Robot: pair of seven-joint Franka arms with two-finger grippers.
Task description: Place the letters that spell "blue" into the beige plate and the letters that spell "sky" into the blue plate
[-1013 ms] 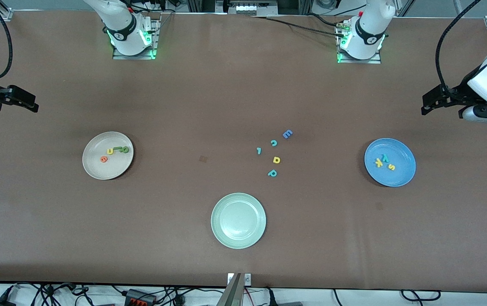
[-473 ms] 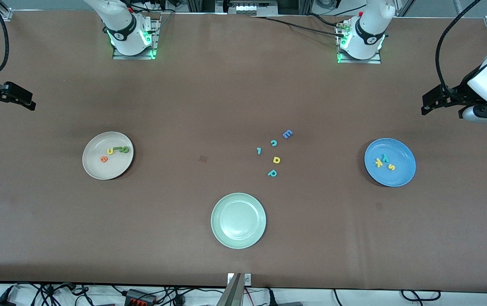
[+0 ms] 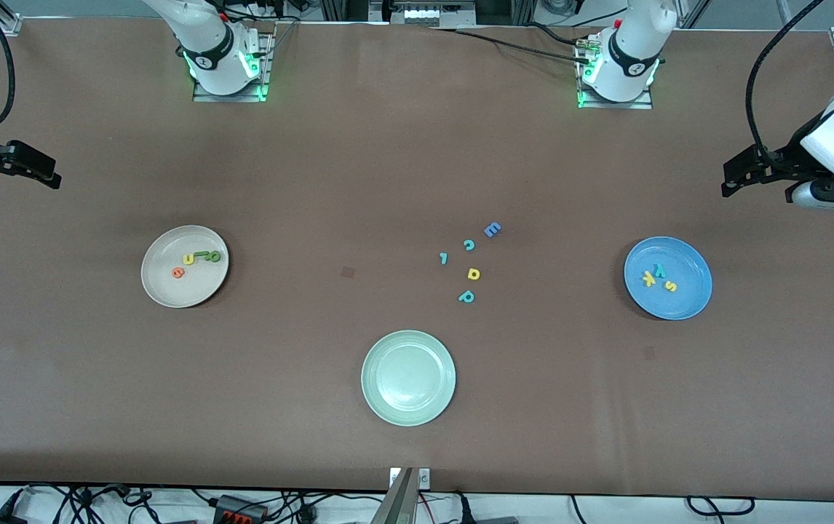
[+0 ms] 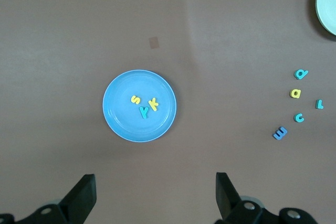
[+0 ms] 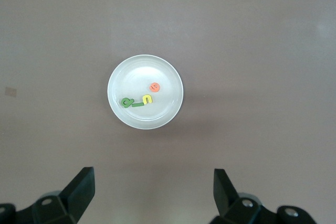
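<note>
**Both words sorted; my arms drawn back to the two ends of the tabletop.**

Over the last second my right tool (image 3: 42,172) has slid a little farther out toward its end edge of the tabletop (image 3: 359,160) and then stopped, while nothing on the plates has moved, so I judge the task complete. The letters that spell "blue" (image 3: 197,260) lie in the beige plate (image 3: 162,287) toward the right arm's end, the green pair touching the yellow u, the orange e just beside. The letters that spell "sky" (image 3: 657,276) lie close together in the blue plate (image 3: 690,302) toward the left arm's end. My left tool (image 3: 741,175) hangs above its end edge. Both tools have fingers spread apart, holding nothing. Five spare letters (image 3: 469,263) and the pale green plate (image 3: 408,407) stay unused at mid-tabletop.
</note>
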